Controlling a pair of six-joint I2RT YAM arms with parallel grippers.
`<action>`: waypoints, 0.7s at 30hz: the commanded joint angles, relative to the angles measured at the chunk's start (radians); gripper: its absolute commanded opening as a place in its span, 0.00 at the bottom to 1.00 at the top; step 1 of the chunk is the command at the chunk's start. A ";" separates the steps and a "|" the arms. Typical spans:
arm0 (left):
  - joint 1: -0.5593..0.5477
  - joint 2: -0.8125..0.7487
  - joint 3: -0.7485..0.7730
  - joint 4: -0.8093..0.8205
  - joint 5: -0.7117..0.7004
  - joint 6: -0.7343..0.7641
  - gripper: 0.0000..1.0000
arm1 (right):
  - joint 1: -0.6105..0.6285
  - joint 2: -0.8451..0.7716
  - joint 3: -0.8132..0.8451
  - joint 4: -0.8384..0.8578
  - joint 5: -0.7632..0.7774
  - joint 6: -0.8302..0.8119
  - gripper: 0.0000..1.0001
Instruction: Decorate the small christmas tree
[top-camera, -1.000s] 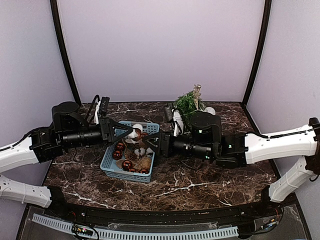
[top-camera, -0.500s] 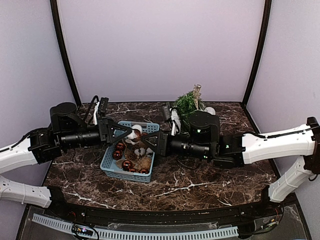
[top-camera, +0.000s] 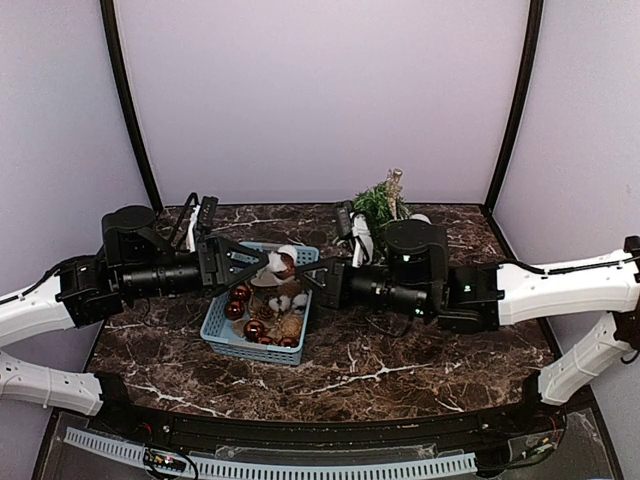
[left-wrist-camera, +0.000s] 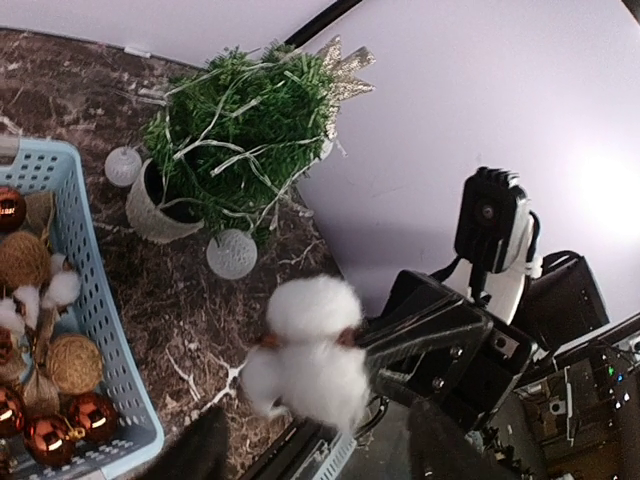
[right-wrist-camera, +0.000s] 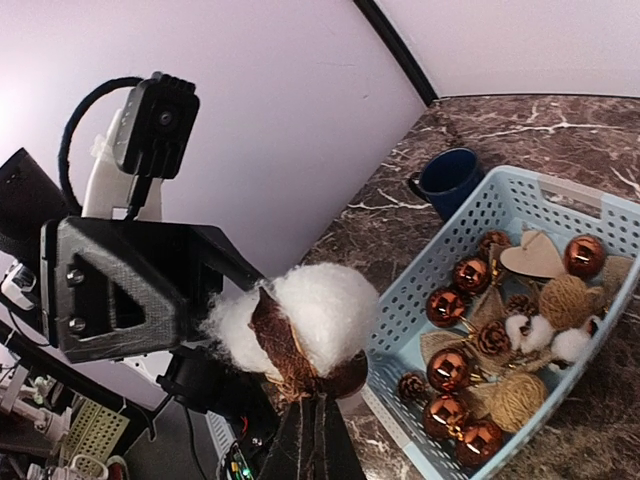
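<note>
We see a dark brown, marble-patterned tabletop (top-camera: 400, 375) veined in white, closed in by plain pale lavender panels: a back wall (top-camera: 320, 90), a left side wall (top-camera: 50, 150) and a right side wall (top-camera: 590, 130). Slim black posts (top-camera: 128, 110) run up the rear corners where the panels meet. Along the near edge we find a black rail (top-camera: 330, 432) and a white slotted cable duct (top-camera: 300, 468). The light is soft and even, with one bright patch on the wall in the left wrist view.
</note>
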 joint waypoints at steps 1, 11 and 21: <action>-0.005 -0.002 0.066 -0.130 -0.073 0.096 0.74 | 0.007 -0.128 0.068 -0.225 0.185 -0.023 0.00; 0.151 0.027 0.184 -0.308 -0.036 0.291 0.90 | -0.043 -0.262 0.289 -0.895 0.517 0.053 0.00; 0.355 0.077 0.180 -0.350 0.091 0.496 0.90 | -0.102 -0.114 0.432 -0.992 0.466 0.039 0.00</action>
